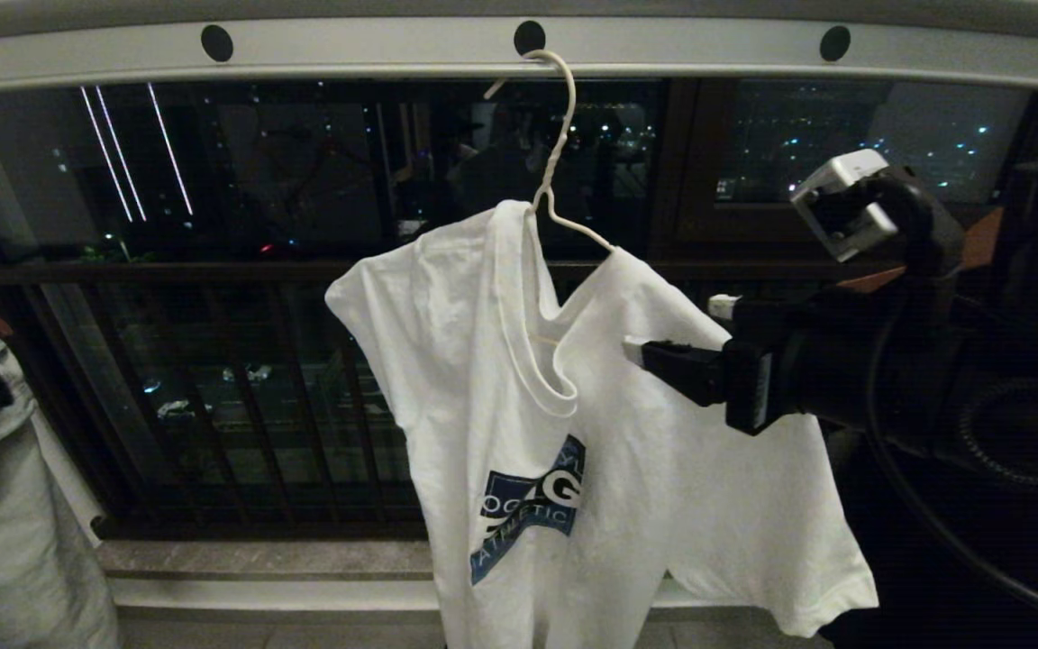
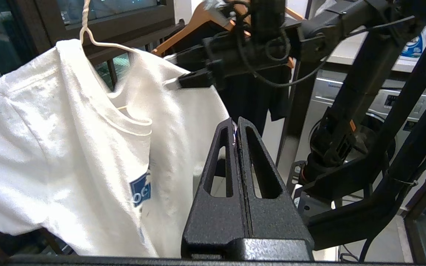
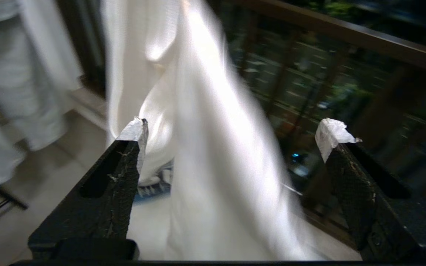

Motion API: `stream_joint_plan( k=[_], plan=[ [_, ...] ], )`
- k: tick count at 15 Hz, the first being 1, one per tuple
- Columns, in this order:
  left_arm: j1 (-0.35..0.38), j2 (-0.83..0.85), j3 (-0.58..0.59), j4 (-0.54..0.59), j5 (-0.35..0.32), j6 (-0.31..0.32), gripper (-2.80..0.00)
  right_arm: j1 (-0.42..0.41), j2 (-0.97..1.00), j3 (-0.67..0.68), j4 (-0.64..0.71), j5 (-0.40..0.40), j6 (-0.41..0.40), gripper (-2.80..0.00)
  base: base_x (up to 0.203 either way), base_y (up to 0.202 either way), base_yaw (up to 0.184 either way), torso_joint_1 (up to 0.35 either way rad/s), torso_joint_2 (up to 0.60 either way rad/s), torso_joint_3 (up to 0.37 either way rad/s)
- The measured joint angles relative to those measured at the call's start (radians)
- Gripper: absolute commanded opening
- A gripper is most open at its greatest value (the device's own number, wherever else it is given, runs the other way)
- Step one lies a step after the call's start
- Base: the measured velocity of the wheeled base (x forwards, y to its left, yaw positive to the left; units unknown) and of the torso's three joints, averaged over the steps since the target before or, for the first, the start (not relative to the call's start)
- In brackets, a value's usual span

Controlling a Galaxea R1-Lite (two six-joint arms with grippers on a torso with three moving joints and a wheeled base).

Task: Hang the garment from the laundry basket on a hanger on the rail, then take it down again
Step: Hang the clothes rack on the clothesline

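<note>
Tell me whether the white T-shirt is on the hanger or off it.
On. The T-shirt hangs from the wire hanger, hooked on the rail. The wire passes through its neck, though it sits lopsided.

I count one T-shirt [image 1: 627,451] on one wire hanger [image 1: 559,135], five holes along the rail [image 1: 375,54] above it, and two grippers: left [image 2: 237,123], right [image 1: 677,329].

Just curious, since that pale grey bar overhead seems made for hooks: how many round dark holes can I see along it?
5: three full holes along the pale grey metal rail, one left, one middle holding the thin white wire hanger, one right; two partial ones at the picture's edges. More may lie beyond.
</note>
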Motion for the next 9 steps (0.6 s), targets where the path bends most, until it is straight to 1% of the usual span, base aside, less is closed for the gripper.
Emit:
stream_joint_plan(
  k=[3, 5, 7, 8, 9],
  plan=[
    [0.0, -0.003, 0.001, 0.0, -0.001, 0.0, -2.8, -0.056, -0.08, 0.085, 0.001, 0.005, 0.0, 0.0, 0.0, 0.0, 0.0, 0.0, 0.0, 0.0],
    [0.0, -0.005, 0.001, 0.0, -0.003, 0.001, -2.8, -0.082, -0.118, 0.11, 0.002, 0.006, 0.001, 0.0, 0.0, 0.0, 0.0, 0.0, 0.0, 0.0],
    [-0.001, -0.009, 0.001, 0.0, -0.002, 0.001, -2.8, -0.091, -0.145, 0.121, 0.004, 0.006, 0.001, 0.0, 0.0, 0.0, 0.0, 0.0, 0.0, 0.0],
    [-0.001, -0.01, 0.001, 0.0, -0.003, 0.0, -2.8, -0.096, -0.159, 0.123, 0.005, 0.006, 0.001, -2.8, 0.0, 0.0, 0.0, 0.0, 0.0, 0.0],
    [-0.001, -0.01, 0.001, 0.001, -0.003, 0.0, -2.8, -0.099, -0.173, 0.124, 0.005, 0.006, 0.0, -2.8, 0.0, 0.0, 0.0, 0.0, 0.0, 0.0]
  ],
)
